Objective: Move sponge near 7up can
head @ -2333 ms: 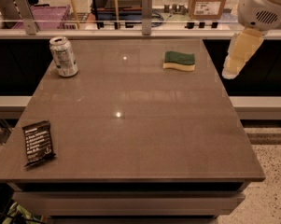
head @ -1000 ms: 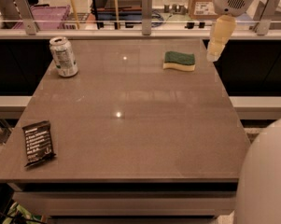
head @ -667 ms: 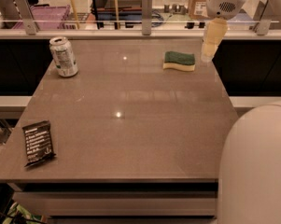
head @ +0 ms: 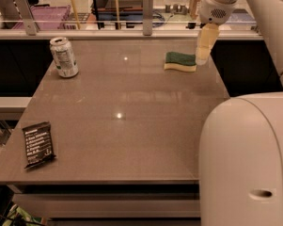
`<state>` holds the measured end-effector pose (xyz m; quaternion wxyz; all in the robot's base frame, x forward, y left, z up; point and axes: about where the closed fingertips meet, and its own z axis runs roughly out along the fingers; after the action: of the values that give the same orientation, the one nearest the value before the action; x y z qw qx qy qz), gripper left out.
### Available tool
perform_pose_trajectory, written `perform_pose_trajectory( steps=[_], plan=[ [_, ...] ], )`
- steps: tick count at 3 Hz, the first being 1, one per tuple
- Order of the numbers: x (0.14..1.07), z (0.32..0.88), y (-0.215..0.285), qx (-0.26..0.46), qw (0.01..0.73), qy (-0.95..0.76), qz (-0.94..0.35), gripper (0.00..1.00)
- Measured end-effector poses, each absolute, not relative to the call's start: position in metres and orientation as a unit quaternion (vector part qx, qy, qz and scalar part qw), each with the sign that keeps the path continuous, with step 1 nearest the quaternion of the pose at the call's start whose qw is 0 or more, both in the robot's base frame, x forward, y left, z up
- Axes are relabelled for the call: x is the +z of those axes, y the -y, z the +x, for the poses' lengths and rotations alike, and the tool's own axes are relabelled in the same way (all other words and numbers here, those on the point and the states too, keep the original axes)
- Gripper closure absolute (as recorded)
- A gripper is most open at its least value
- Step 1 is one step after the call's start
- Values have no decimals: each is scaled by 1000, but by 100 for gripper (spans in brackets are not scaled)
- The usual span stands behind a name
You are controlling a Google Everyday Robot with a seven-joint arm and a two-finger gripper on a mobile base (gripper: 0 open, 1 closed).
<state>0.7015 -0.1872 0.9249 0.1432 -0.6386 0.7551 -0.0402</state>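
Observation:
The sponge, dark green on top and pale yellow below, lies flat at the table's far right. The 7up can, silver-white with green markings, stands upright at the far left. My gripper hangs from the white arm just right of the sponge, its pale tip right next to the sponge's right end. I cannot tell whether it touches the sponge.
A black snack packet lies near the table's front left corner. The brown table ends in a railing with posts at the back. My white arm's body fills the lower right of the view.
The gripper has moved left and down from beyond the table's right edge to just beside the sponge. The arm's white body has come further into view. Sponge, can and packet have not moved.

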Motion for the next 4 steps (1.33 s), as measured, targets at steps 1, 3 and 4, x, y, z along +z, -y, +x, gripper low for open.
perform_pose_trajectory(
  steps=[1,3,4],
  plan=[
    [910,712,184,-32,139,-755,-641,0],
    [879,728,181,-12,131,-755,-642,0],
    [867,733,178,-3,126,-754,-645,0]
  ],
)
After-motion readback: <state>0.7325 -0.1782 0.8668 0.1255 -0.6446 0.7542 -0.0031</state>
